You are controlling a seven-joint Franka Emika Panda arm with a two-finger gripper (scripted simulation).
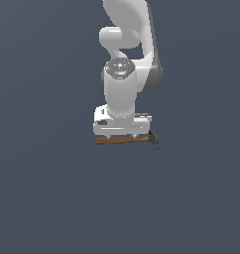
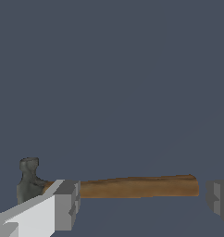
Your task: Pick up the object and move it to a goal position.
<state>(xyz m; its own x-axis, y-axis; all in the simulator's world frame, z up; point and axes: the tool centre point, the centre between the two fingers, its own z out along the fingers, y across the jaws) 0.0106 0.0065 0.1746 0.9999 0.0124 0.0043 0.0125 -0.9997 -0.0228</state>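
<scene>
Directly beneath the white Panda arm (image 1: 123, 74), one claw hammer (image 1: 127, 141) lies flat on the plain grey surface (image 1: 47, 198) — brown handle running lengthwise under the hand (image 1: 121, 136), dark head at the exterior view's right. Wrist view shows the hand's two fingers (image 2: 63, 203) spread wide, one near the head, the other past the handle's butt end, apparently not clamped on the wood. Positioning looks like approx. pre-grasp alignment — lift and carry not yet done. Count: one hammer, one arm, two fingers; no goal marker visible.

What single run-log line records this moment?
hand: open, straddling handle | hammer: lying flat, head toward exterior view's right | grasp: not yet closed
</scene>
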